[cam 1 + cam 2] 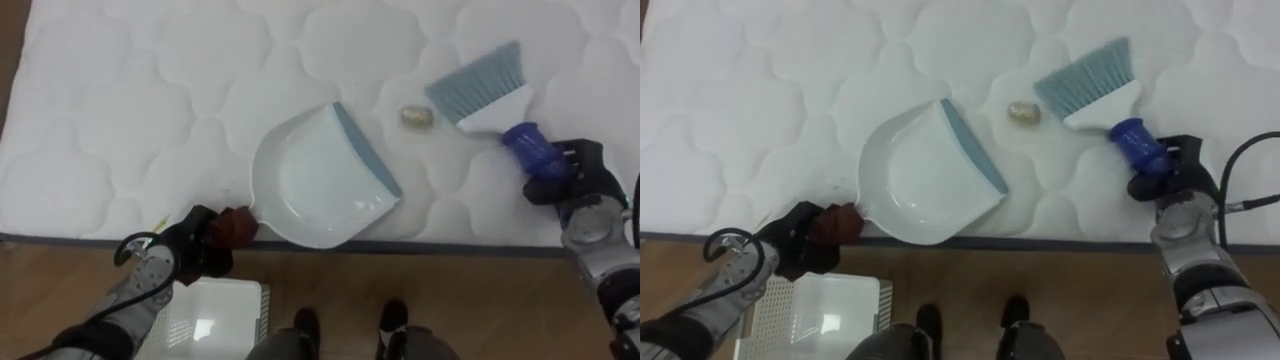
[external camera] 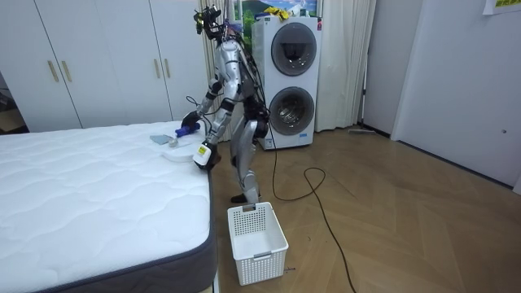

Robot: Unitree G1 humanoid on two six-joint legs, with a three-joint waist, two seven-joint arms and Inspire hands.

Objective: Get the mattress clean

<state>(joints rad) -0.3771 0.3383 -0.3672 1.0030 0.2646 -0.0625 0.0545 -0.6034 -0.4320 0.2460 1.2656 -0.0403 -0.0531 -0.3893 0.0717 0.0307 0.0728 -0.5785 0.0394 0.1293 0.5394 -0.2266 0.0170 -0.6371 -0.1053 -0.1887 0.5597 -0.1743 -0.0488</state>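
The step in hand is the sweep itself: getting a small beige scrap off the bed and into the dustpan. The robot stands at the bed's edge. Its left robot hand is curled tight round the dustpan's dark handle at the mattress border. The white pan lies flat on the quilted top with its grey-blue lip turned towards the scrap. The right robot hand is closing round the blue handle of the brush, whose bristles rest on the mattress and point away from the robot. The scrap lies between the two tools, just beside the near corner of the bristles and a little apart from the pan's lip. It has not been gathered yet, so I judge the task to be early to midway. The next move probably calls for the brush to be set down on the far side of the scrap and drawn towards the lip, while the left robot hand keeps the lip pressed to the soft surface so the scrap cannot slip under it. The pan would then need carrying level to the white basket on the floor by the robot's feet.
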